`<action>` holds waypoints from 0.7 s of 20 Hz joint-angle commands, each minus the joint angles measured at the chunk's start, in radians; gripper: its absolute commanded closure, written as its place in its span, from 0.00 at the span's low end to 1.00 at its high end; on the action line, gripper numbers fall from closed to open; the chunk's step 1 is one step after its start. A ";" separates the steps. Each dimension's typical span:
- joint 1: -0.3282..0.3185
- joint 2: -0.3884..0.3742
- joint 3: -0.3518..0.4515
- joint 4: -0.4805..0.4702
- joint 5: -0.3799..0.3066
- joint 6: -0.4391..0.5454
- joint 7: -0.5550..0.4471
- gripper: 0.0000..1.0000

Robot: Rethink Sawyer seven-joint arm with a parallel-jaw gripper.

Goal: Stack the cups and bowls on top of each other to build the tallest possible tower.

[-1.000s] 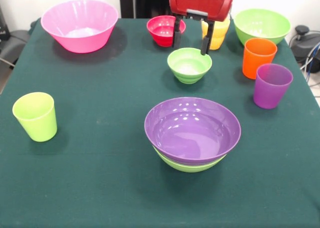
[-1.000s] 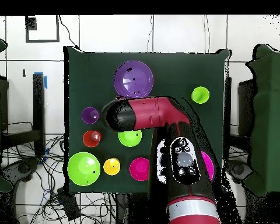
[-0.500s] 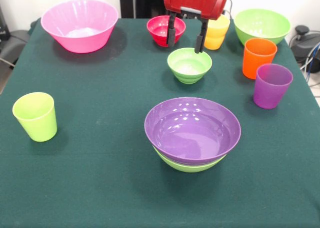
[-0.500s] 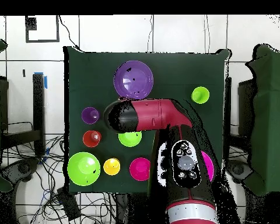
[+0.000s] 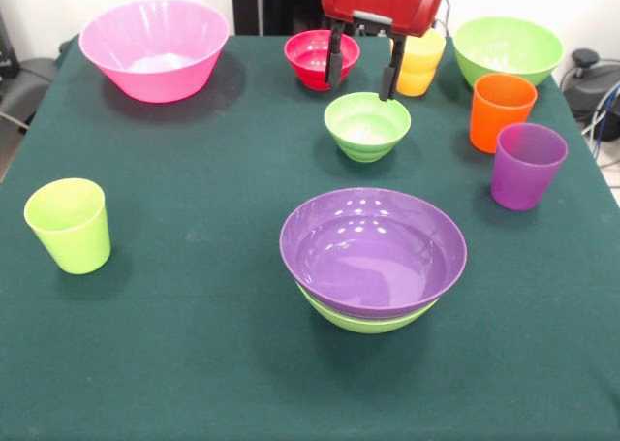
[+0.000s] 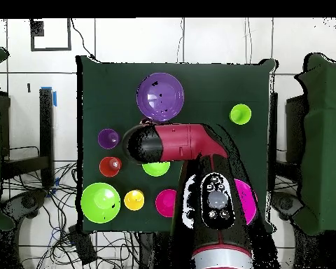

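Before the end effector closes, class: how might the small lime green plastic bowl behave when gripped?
The small lime green plastic bowl looks glossy, so probably slippery. Its thin walls suggest it is light. The open end effector hovers above its rim.

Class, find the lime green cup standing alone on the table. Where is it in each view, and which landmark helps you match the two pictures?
Front view: the lime green cup stands at the left, alone on the cloth.
Overhead view: it lies at the upper right, clear of the arm.
Shared landmark: the purple bowl, nested on a lime green bowl.
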 commanded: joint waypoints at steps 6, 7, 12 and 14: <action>0.054 0.050 -0.013 0.065 0.050 -0.072 0.167 0.00; 0.058 0.052 -0.017 0.066 0.053 -0.077 0.168 0.00; 0.085 0.063 -0.038 0.065 0.075 -0.091 0.182 0.00; 0.095 0.070 -0.046 0.063 0.084 -0.098 0.186 0.00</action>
